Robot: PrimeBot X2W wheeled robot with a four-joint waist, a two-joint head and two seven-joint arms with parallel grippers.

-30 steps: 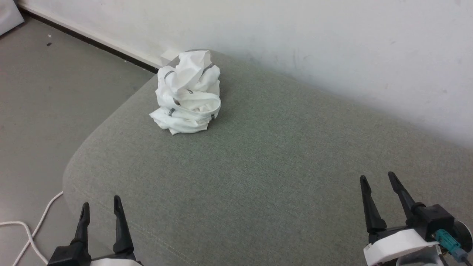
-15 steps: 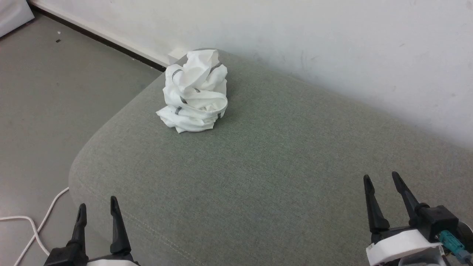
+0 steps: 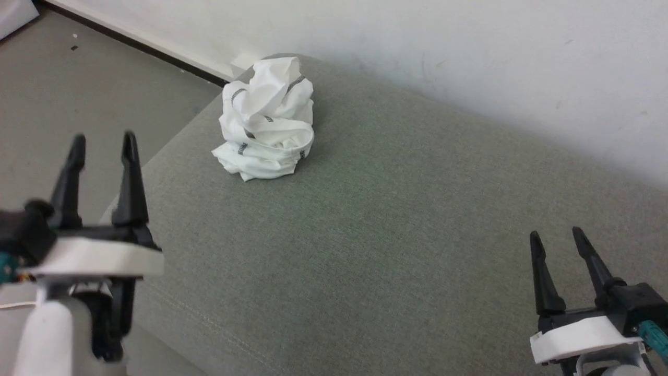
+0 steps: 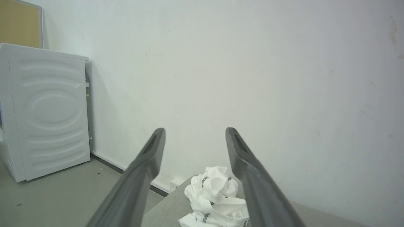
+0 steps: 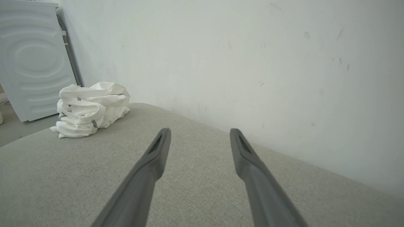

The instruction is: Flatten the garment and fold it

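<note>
Head view showed the left end effector [image 3: 103,137] released, its two dark fingers spread and empty above the near left edge of the grey fabric cushion [image 3: 391,209], while the right end effector [image 3: 555,233] hung likewise spread and empty at the near right. Well apart from both, the garment [image 3: 263,122] sat crumpled in a white heap with dark dashed stitching at the cushion's far left corner, close to the white wall [image 3: 469,52]. Left wrist view framed the heap between that arm's fingers, with a white appliance [image 4: 47,110] standing on the floor [image 4: 63,195] against the wall.
</note>
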